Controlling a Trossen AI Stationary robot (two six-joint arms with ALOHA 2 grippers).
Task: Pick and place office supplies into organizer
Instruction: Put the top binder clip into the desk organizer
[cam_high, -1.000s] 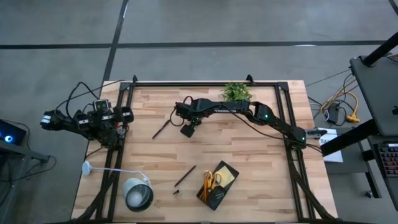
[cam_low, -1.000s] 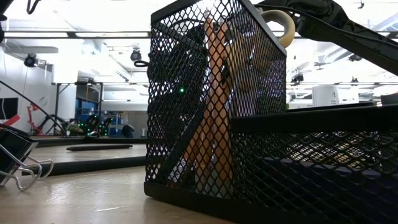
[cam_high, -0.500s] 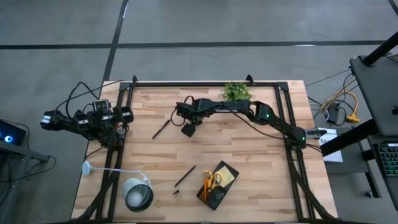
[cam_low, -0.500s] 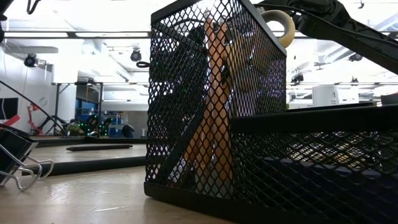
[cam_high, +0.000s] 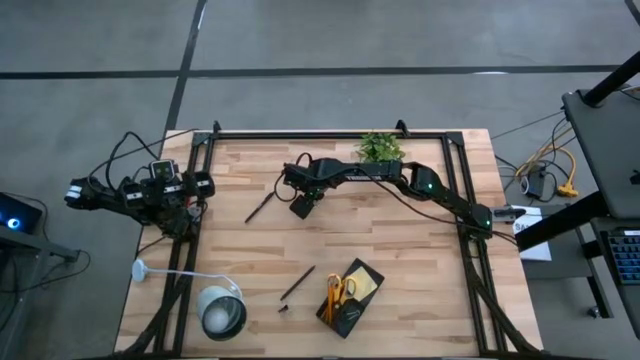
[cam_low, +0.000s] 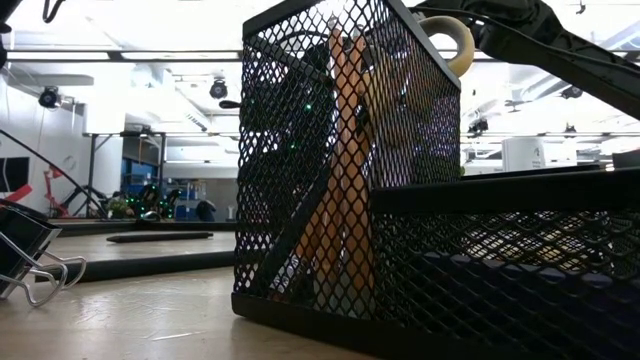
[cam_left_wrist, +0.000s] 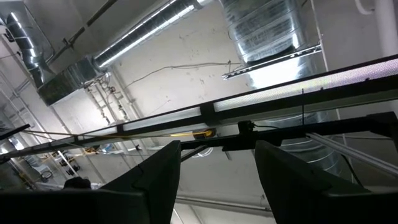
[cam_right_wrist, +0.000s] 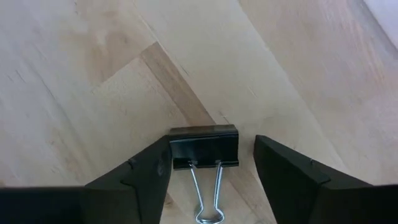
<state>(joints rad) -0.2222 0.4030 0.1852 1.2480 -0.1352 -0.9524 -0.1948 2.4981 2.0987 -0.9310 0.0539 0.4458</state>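
Reaching down near the back of the counter (cam_high: 400, 250), the right gripper (cam_right_wrist: 208, 165) has a small black binder clip (cam_right_wrist: 204, 148) sitting between its fingers (cam_right_wrist: 134, 180). One finger looks to be touching a side of the clip. The other finger is a little apart from it, so the clip is not clamped yet. The clip lies flat on the wood with its wire loops pointing toward the camera.

The organizer (cam_high: 350, 296) is near the front edge, well apart from the clip. It already has orange pencils and yellow-handled scissors (cam_high: 338, 291) standing in it, and a yellow pad (cam_high: 366, 285). A black pen (cam_high: 297, 283) and a tiny dark piece (cam_high: 284, 309) lie just beside it, and another pen (cam_high: 259, 208) lies near the right gripper.

What could go wrong? The clip is small and smooth. If the fingers squeeze only its edge, it could pop out or spin away. It could also drop on the long trip to the organizer.

The left gripper (cam_left_wrist: 217, 174) waits above the left edge of the counter, pointing up at the ceiling, with its fingers apart and empty.

From above, the clip hides under the right gripper. In the low view, the organizer fills most of the picture and blocks what is behind it.
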